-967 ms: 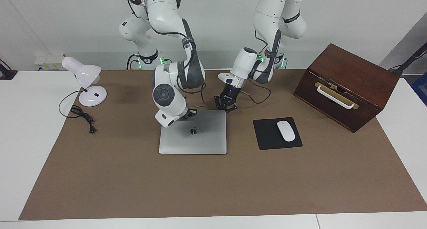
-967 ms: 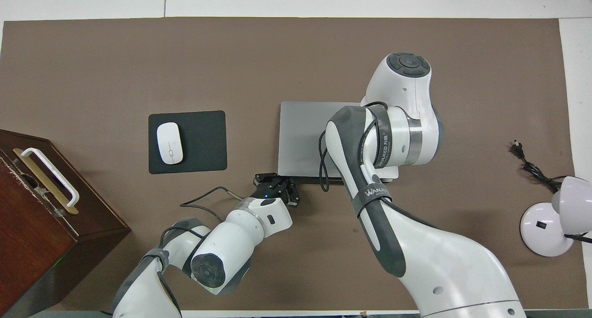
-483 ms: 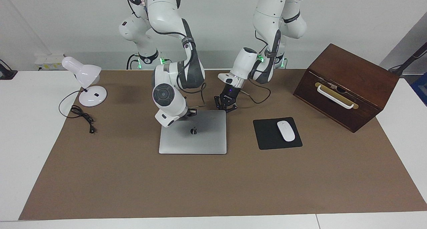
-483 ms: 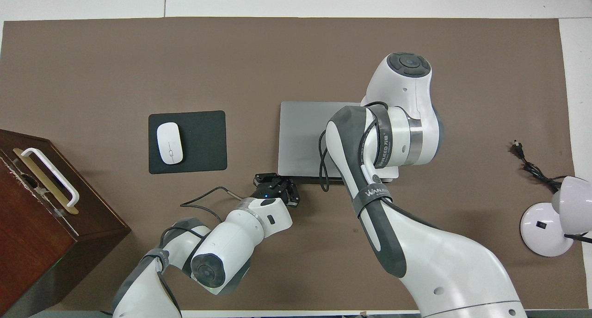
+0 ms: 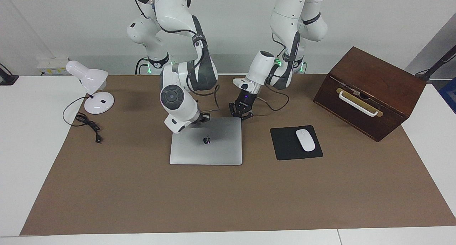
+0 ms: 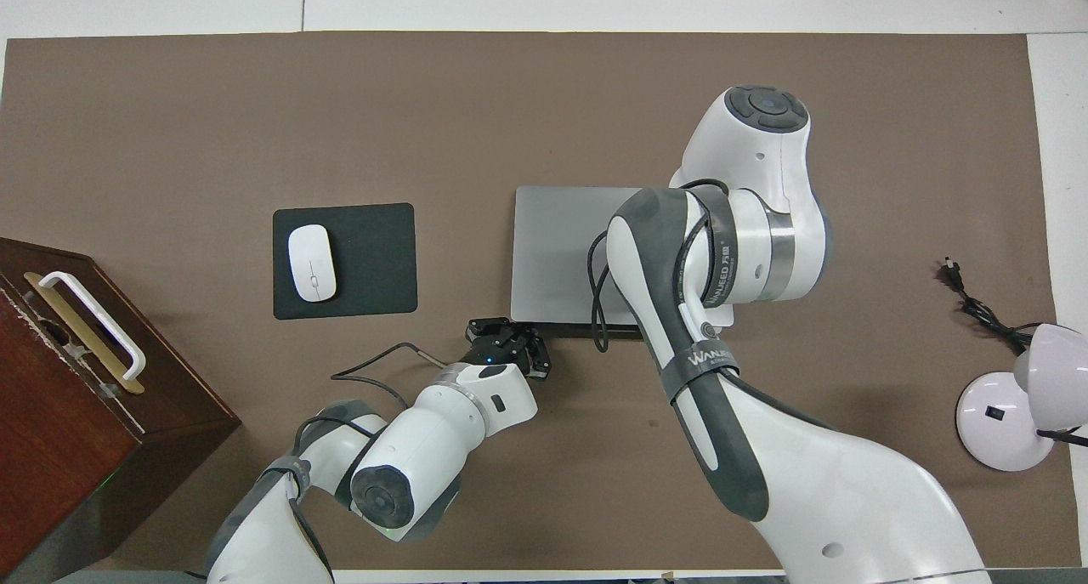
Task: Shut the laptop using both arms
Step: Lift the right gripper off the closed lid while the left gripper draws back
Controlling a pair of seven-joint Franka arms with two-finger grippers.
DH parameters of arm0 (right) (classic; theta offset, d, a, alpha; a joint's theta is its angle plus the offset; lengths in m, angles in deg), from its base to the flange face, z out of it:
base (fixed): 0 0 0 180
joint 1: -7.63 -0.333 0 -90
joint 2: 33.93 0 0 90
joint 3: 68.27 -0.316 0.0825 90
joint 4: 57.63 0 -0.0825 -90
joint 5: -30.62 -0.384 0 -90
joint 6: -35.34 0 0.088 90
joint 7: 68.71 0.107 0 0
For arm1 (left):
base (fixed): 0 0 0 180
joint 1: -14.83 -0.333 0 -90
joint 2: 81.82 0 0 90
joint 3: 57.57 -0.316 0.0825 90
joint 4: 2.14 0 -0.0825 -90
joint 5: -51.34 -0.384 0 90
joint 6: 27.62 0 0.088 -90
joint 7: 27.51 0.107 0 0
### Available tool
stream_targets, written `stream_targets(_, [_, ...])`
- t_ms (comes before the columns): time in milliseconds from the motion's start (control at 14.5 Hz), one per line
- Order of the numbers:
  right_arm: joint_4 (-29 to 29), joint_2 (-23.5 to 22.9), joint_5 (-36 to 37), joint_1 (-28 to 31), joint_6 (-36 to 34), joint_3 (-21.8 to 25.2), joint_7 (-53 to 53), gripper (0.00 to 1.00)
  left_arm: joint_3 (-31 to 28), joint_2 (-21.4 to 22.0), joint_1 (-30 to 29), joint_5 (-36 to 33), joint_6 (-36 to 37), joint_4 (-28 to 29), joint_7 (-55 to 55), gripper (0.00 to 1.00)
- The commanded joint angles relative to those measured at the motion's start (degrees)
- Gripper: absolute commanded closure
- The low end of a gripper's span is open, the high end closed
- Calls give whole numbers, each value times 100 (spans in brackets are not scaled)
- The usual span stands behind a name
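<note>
Looking down the facing view, I have the laptop (image 5: 206,141) lying flat on the brown mat (image 5: 228,202) of the worktop (image 5: 28,148), lid down with the dark apple logo up, about the middle of the mat and slightly toward the right arm's end. My left end effector (image 5: 243,113) sits at the laptop's corner nearest the robots on the left arm's side, roughly one o'clock from the logo in that view, its fingertips drawn together and gripping nothing; I cannot tell whether it touches the lid edge or hangs just beside it. My right end effector (image 5: 203,118) is over the laptop's edge nearest the robots, near eleven o'clock from the logo, mostly hidden under the white wrist; its fingers are closed and empty as well. In the overhead view the right arm's elbow covers a good part of the lid (image 6: 557,252), and the left end effector (image 6: 508,339) shows at the lid's seven o'clock corner. The black mouse pad (image 5: 285,145) with the white mouse (image 5: 305,140) on it lies beside the laptop toward the left arm's end, the wooden box (image 5: 370,91) past it, and a white desk lamp (image 5: 91,90) with its loose cord (image 5: 87,125) stands at the right arm's end.
</note>
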Motion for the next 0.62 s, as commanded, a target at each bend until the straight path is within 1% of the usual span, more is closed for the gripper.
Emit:
stream_targets(0, [-19,97,-107,-25,-181,109,-121,100,-60,-135,185,-44,24,252,-12,100])
stream_targets(276, [-247,133,-125,-7,-392,197,-121,100,-60,-73,281,-44,24,260,-12,100])
stream_targets(553, [-527,185,-116,274,-717,162,-112,100,-60,-12,281,-44,24,295,-12,100])
